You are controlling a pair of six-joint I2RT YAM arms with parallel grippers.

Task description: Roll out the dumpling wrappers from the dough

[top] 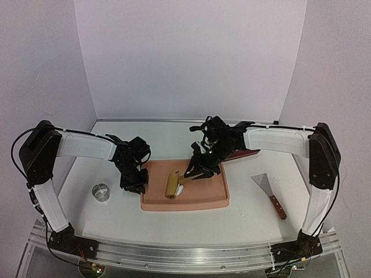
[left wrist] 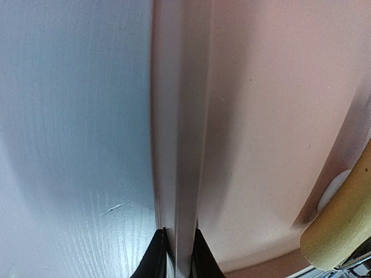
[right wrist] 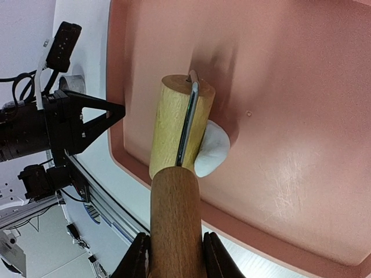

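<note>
Half covered dough (right wrist: 211,150) mid-frame with roller (right wrist: 174,121), clamped handle (right wrist: 174,214) in right gripper (right wrist: 174,258), pinched tray (left wrist: 177,145) rim in left gripper (left wrist: 179,260); risked lopsided squish.

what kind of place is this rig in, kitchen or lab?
Likely a lab test cell, not a kitchen: bare white backdrop panels, an aluminium base rail, and one pink tray with a wooden roller on dough.

A salmon-pink tray (top: 214,201) sits on a white table (top: 174,223) with faint wood grain. On the tray, white dough (right wrist: 212,147) meets a pale blond wooden roller (right wrist: 173,124) with a darker brown handle. Left of the tray is a silver metal ring (top: 101,192), right of it a grey-bladed, red-brown-handled scraper (top: 268,192); the left gripper (left wrist: 177,255) and right gripper (right wrist: 175,258) are black.
</note>
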